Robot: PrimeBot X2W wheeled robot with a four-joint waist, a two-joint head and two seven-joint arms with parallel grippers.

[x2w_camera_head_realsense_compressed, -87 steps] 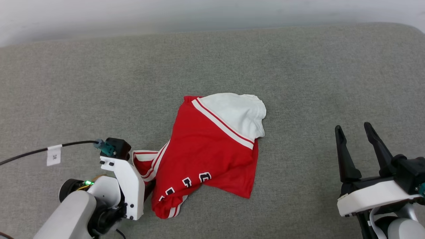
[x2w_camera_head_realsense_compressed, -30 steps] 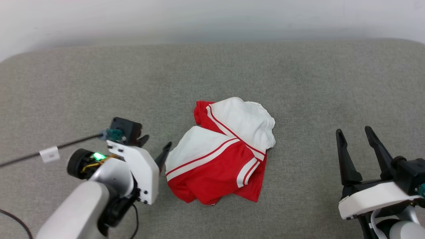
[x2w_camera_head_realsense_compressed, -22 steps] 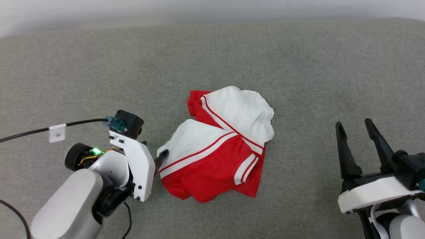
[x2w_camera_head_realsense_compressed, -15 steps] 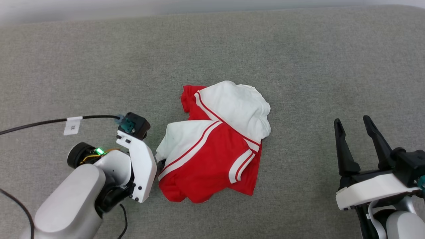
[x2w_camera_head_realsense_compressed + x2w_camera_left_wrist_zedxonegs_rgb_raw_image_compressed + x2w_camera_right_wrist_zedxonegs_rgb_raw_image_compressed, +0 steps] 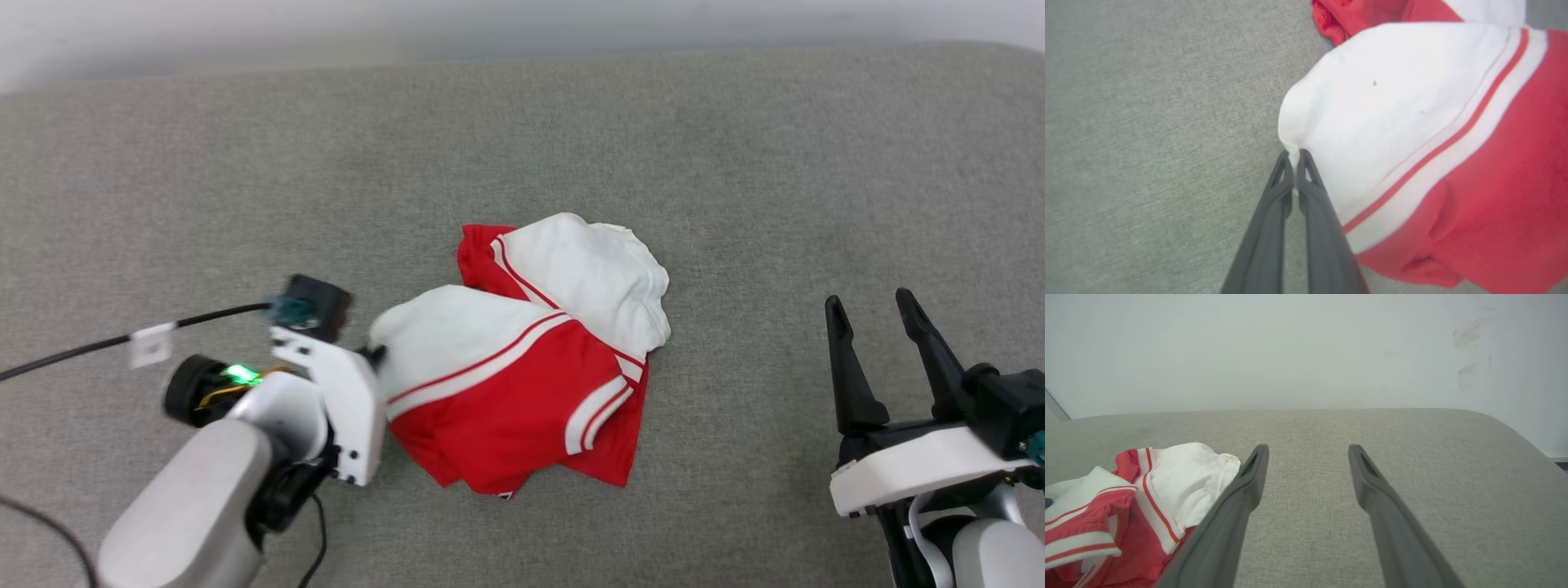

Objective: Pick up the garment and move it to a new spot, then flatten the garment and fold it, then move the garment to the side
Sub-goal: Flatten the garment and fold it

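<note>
At the tips of your left end effector [image 5: 1294, 153], the garment [image 5: 1392, 102] is lying heaped, its white sleeve edge being clenched; your right end effector [image 5: 867, 304] is hanging released, well apart. Moving, flattening and folding are all remaining.

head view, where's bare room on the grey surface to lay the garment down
Widest bare patch: the grey surface between the garment and the far edge, across the full width. Also bare: the strip between the garment and the open right gripper. Crowded: the garment's left side, where the left gripper pinches its white sleeve, with the cable alongside.
</note>
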